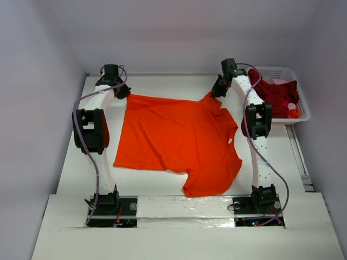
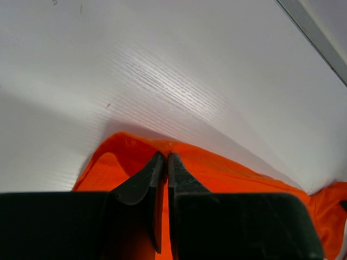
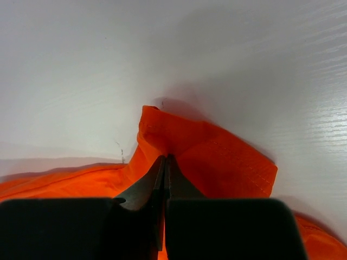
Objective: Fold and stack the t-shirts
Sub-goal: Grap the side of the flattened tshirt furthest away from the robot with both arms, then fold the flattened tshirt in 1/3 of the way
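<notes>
On the white table, my left gripper and right gripper each pinched the far edge of the orange t-shirt.

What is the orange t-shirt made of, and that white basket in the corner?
The orange t-shirt looks like soft, matte cloth, maybe cotton knit: it wrinkles and folds over itself. The white basket looks like hard plastic: its thin lattice walls have holes and keep their shape.

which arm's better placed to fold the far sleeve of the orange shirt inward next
Right, probably. The right gripper is shut on that sleeve of the orange t-shirt, at its collar end. The left gripper is shut on the far hem corner, across the shirt.
</notes>
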{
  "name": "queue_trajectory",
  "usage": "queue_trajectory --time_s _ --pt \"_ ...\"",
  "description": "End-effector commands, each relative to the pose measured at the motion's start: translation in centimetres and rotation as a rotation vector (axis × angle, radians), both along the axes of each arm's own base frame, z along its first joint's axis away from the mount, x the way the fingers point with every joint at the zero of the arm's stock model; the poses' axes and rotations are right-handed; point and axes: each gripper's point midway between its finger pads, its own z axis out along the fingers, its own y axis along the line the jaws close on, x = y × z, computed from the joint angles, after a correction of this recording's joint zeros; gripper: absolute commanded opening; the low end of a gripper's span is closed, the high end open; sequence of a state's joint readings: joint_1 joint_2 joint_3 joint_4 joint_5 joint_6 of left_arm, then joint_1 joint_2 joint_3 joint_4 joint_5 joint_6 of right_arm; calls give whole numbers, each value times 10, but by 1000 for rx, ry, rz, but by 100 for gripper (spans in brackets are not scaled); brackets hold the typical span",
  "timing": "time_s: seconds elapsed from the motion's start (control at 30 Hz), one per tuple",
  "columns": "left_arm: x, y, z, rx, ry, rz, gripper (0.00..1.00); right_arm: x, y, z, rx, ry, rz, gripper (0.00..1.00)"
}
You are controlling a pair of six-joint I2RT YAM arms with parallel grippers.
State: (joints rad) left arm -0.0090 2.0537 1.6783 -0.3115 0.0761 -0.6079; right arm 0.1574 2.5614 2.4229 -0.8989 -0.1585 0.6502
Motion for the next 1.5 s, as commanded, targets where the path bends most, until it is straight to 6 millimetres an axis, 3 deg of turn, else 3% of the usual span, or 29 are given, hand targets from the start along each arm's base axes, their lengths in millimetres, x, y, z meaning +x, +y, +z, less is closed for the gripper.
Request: queue_trajectory --time_s 0.0,0.27,0.43,0.5,0.87,1.17,1.47 --pt "8 4 52 -3 -107 9 0 9 3 15 10 -51 36 0" --pt "8 4 56 -3 -113 15 0 23 -12 41 39 -116 21 0" --pt "8 5 57 -1 -114 20 0 25 -7 51 60 -146 50 0" --pt "7 5 59 0 -117 21 0 29 -4 66 76 -197 68 0" --pt "8 16 68 -1 -134 46 0 32 10 98 121 -292 183 0" --pt "8 26 71 -1 -142 69 0 42 -1 129 158 -372 173 0" --pt "15 23 76 -23 -163 62 0 48 -14 152 172 -431 163 0"
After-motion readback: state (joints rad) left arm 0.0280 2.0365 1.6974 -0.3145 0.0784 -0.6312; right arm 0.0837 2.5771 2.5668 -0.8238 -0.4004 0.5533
